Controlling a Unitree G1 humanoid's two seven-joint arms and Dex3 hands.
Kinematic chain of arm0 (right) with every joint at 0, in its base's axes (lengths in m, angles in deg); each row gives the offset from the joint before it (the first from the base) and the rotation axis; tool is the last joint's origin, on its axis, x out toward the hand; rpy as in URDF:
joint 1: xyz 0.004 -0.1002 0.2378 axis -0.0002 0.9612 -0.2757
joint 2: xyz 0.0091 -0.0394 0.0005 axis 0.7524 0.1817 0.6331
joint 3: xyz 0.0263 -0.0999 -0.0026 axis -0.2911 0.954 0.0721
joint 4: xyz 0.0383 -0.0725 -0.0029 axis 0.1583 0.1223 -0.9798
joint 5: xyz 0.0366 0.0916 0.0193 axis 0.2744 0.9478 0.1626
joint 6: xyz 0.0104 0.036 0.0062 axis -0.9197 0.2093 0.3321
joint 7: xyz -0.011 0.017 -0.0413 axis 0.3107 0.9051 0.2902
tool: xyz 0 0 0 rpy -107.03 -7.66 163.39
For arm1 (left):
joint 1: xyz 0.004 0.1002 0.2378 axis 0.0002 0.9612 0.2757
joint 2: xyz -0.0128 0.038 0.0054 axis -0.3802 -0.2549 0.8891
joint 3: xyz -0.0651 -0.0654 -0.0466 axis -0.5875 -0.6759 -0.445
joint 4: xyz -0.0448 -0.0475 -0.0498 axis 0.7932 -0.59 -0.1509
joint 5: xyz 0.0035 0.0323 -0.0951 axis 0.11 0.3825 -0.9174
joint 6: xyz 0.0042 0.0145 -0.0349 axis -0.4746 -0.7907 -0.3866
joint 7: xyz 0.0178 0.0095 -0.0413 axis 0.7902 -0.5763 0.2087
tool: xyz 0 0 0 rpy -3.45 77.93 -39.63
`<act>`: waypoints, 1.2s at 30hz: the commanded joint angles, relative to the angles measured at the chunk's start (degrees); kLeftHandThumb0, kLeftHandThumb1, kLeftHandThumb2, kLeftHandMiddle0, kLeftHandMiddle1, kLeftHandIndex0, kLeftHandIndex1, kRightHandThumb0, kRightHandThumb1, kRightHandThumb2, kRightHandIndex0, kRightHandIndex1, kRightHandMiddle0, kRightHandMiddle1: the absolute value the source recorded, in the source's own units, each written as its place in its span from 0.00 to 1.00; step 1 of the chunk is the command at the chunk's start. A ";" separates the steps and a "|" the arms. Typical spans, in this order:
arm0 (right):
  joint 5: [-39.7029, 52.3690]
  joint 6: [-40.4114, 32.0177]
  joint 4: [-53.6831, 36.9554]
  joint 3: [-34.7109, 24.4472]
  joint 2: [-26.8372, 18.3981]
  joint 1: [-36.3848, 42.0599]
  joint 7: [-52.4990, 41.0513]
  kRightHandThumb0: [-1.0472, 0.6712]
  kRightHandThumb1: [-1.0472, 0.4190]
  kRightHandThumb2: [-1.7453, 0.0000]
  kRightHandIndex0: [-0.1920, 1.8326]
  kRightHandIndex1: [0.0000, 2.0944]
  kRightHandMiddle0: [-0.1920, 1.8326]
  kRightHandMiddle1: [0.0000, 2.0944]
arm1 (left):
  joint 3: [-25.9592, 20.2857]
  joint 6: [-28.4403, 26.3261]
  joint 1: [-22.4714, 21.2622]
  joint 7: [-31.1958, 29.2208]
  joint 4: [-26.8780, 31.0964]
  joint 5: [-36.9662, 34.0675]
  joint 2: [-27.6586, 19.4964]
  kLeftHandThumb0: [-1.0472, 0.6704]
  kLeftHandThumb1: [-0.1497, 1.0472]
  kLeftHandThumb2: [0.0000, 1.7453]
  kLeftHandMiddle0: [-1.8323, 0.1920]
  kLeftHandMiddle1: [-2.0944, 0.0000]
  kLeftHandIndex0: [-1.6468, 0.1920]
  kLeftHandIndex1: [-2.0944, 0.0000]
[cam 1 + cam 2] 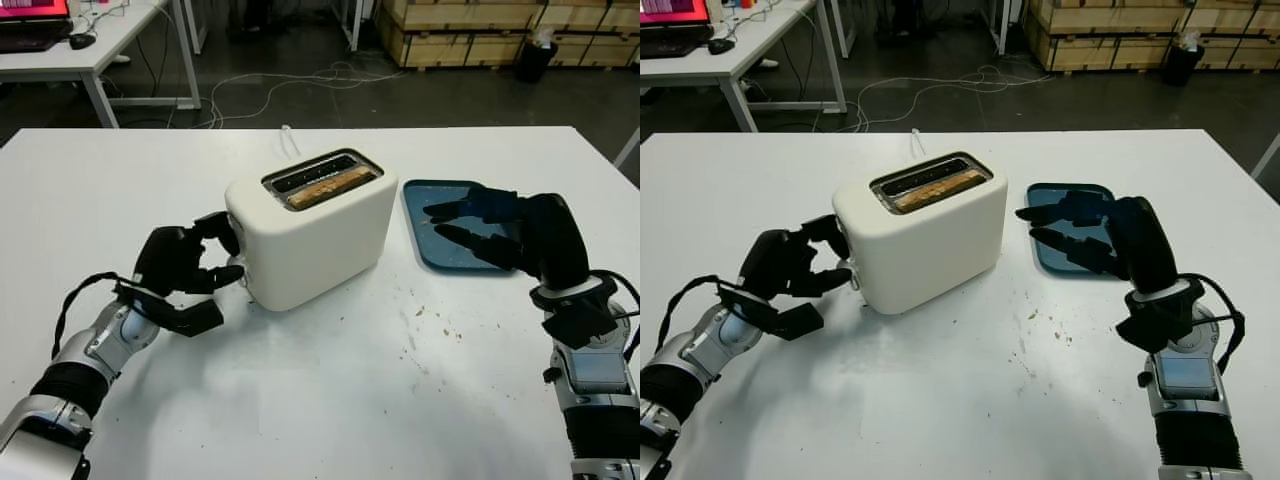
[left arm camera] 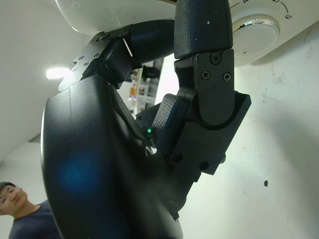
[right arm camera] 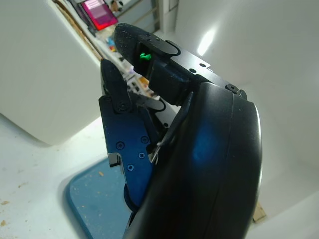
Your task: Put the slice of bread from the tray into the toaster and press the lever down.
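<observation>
The left hand (image 1: pixel 185 275) is curled at the toaster's (image 1: pixel 310 230) end face, fingertips at its lever; whether it grips the lever, I cannot tell. The bread slice (image 1: pixel 325 187) sits in the slot just beyond that hand, so the lever press is in hand, calling for a firm downward push. The right hand (image 1: pixel 480 228) hovers released over the blue tray (image 1: pixel 425 215).

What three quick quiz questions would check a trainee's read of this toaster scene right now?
1. True or false: the bread slice already sits in a slot of the toaster.
2. Which hand is at the toaster's lever end? A) left hand B) right hand
3. Fill in: the right hand is open above the blue ____.

Key: 1 true; 2 A; 3 tray.
</observation>
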 commanded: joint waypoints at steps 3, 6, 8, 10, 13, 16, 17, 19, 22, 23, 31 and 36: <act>1.02 -1.25 -0.86 -0.12 -0.94 -0.68 -0.91 0.53 0.11 1.00 0.51 0.42 0.67 0.01 | 15.67 -31.84 2.06 -18.48 -9.32 16.98 9.08 0.00 0.69 0.27 0.13 0.31 0.05 0.53; 1.12 -1.47 -0.98 -0.09 -1.03 -0.64 -1.06 0.53 0.11 1.00 0.51 0.41 0.66 0.01 | 15.38 -32.10 2.23 -18.42 -8.52 16.50 9.03 0.00 0.70 0.28 0.13 0.32 0.04 0.53; 1.23 -1.44 -1.01 -0.09 -1.06 -0.65 -1.13 0.53 0.11 1.00 0.51 0.41 0.66 0.01 | 15.72 -33.99 2.60 -17.85 -6.54 16.51 8.87 0.00 0.72 0.30 0.13 0.30 0.04 0.48; 1.40 -1.42 -0.96 -0.15 -1.05 -0.66 -1.18 0.53 0.11 1.00 0.51 0.42 0.66 0.01 | 16.17 -37.21 2.99 -18.35 -3.31 16.09 8.56 0.00 0.67 0.38 0.13 0.27 0.04 0.43; 1.36 -1.67 -1.15 -0.22 -1.05 -0.73 -1.33 0.53 0.11 1.00 0.51 0.42 0.66 0.01 | 15.68 -40.92 4.36 -18.15 3.23 15.71 7.45 0.00 0.60 0.56 0.13 0.24 0.04 0.39; 1.31 -1.50 -1.08 -0.25 -1.06 -0.94 -1.56 0.53 0.11 1.00 0.51 0.42 0.67 0.01 | 14.73 -45.06 5.23 -18.66 9.47 15.58 6.40 0.00 0.58 0.67 0.13 0.20 0.04 0.34; 1.27 -1.50 -1.11 -0.24 -1.10 -0.99 -1.58 0.53 0.11 1.00 0.51 0.42 0.67 0.01 | 14.39 -46.69 5.37 -19.26 11.37 15.75 6.19 0.00 0.56 0.72 0.13 0.19 0.04 0.34; 1.34 -1.64 -1.30 -0.21 -1.15 -1.00 -1.68 0.53 0.11 1.00 0.51 0.42 0.67 0.02 | 13.43 -49.15 5.86 -19.05 15.30 16.33 5.66 0.00 0.54 0.81 0.13 0.18 0.04 0.32; 1.47 -1.79 -1.41 -0.24 -1.12 -0.93 -1.79 0.53 0.11 1.00 0.51 0.42 0.67 0.01 | 12.28 -51.39 6.44 -18.66 19.63 17.02 4.97 0.00 0.57 0.87 0.13 0.17 0.04 0.28; 1.54 -1.70 -1.31 -0.23 -1.11 -0.96 -1.84 0.53 0.11 1.00 0.51 0.42 0.67 0.01 | 11.93 -51.47 6.72 -17.38 20.36 17.38 4.86 0.00 0.60 0.89 0.13 0.17 0.04 0.24; 1.61 -2.19 -1.47 -0.18 -1.02 -0.94 -1.79 0.53 0.11 1.00 0.51 0.42 0.66 0.01 | 7.54 -49.98 7.90 -19.79 26.62 14.93 2.32 0.00 0.70 0.83 0.13 0.17 0.04 0.17; 1.49 -1.72 -1.05 -0.24 -0.99 -1.04 -1.72 0.53 0.11 1.00 0.51 0.42 0.66 0.02 | 1.55 -47.38 8.53 -20.24 30.40 11.56 -0.67 0.00 0.75 0.76 0.13 0.17 0.04 0.17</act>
